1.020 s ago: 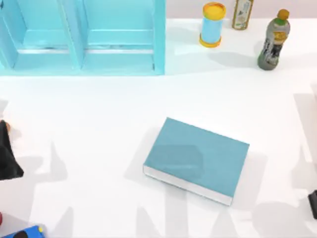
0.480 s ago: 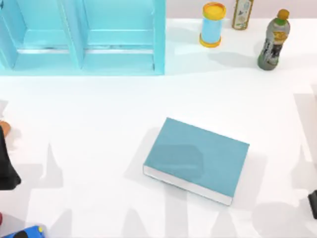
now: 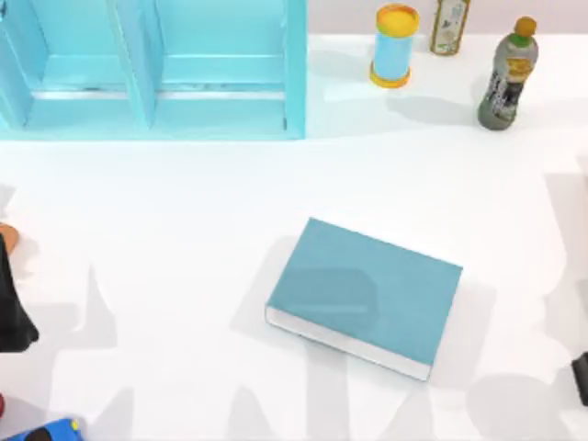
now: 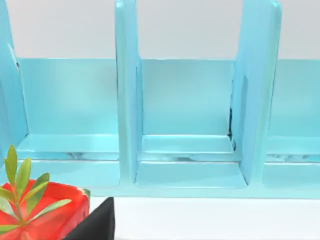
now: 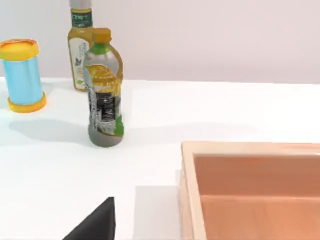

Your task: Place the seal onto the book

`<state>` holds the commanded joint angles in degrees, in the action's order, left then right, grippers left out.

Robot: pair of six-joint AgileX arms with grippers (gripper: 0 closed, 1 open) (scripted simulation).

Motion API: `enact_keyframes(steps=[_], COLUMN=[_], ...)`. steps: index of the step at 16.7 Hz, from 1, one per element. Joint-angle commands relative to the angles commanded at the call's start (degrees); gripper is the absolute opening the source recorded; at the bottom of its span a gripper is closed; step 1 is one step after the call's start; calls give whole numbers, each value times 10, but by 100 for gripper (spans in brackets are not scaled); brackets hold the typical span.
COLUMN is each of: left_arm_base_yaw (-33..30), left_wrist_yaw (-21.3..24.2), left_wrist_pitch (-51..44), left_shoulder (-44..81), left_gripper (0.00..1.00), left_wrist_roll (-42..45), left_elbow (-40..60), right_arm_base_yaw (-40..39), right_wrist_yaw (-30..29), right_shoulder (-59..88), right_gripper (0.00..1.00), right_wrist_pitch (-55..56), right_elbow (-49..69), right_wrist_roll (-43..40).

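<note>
Book [image 3: 366, 294] lies flat mid-table, cover up and bare, so nothing is placed yet. Left gripper [image 3: 11, 303] sits at the left table edge with an orange-tan bit, likely the seal [image 3: 7, 236], beside it; jaw state can't be told. Right arm [image 3: 581, 377] is parked at the right edge.

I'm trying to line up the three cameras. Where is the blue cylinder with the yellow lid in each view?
Top view: blue cylinder at the far edge, right of the light-blue shelf unit.
Left wrist view: not in it.
Right wrist view: blue cylinder beside two bottles.
Shared landmark: the dark bottle with the orange cap.
</note>
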<state>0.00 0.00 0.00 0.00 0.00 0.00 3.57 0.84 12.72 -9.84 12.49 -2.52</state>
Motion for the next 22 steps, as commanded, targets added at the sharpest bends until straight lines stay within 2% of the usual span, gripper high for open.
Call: enact_keyframes(steps=[14, 18, 22], left_arm_base_yaw=[0, 0, 0], left_wrist_yaw=[0, 0, 0], left_wrist_pitch=[0, 0, 0], left_shoulder=[0, 0, 0], left_gripper=[100, 100, 100], left_wrist_roll=[0, 0, 0], left_elbow=[0, 0, 0], right_arm_base_yaw=[168, 196, 206], right_wrist_yaw=[2, -4, -8], right_shoulder=[787, 926, 969], right_gripper=[100, 100, 100], right_wrist_pitch=[-495, -589, -621], right_elbow=[650, 760, 793], right_wrist_roll=[-159, -195, -208])
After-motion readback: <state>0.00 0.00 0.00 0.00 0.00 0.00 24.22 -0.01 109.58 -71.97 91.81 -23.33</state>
